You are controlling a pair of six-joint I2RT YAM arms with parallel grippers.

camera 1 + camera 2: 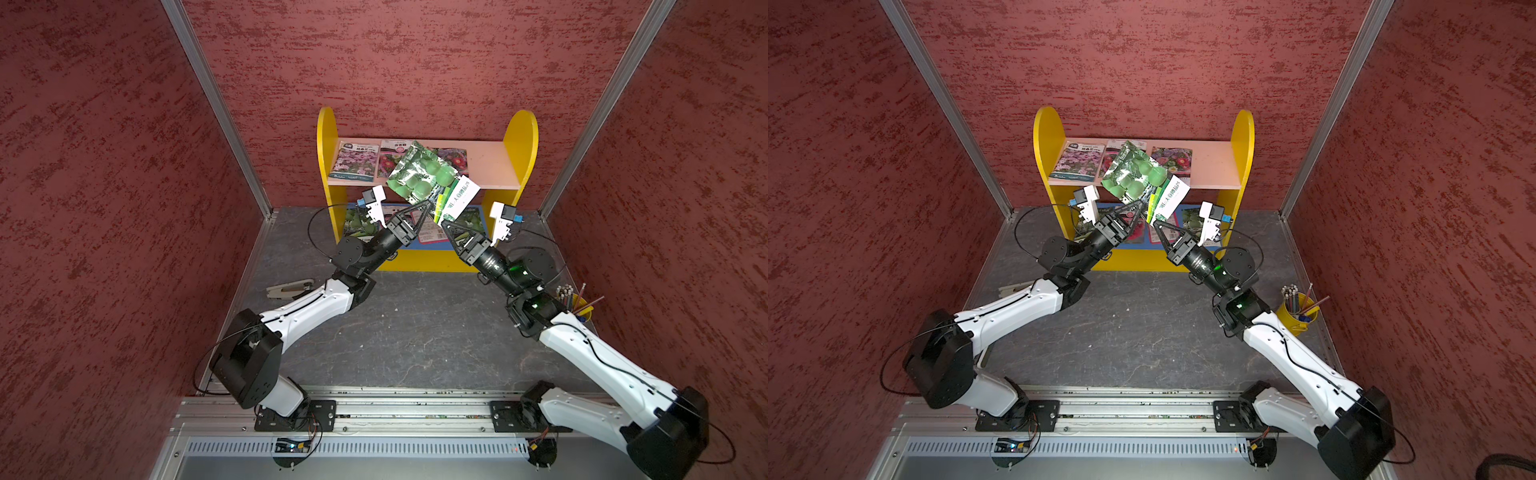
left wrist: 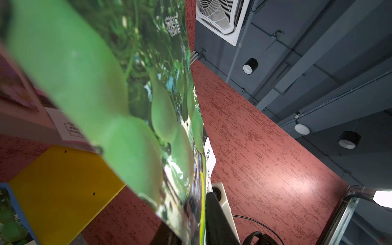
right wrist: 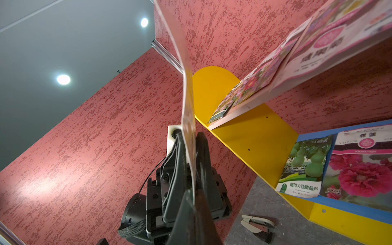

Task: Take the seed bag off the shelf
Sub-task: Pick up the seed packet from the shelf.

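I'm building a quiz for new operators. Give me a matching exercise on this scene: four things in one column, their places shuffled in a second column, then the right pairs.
Things:
1. gourd seed bag
2. stapler
3. pencil cup
4. purple-flower packet

Places:
A. lying on the upper board of the shelf
B. on the table, near the right arm
C. raised in front of the shelf, pinched by the right gripper
D. on the table, beside the left arm

Pairs: 1-C, 2-D, 3-B, 4-A.
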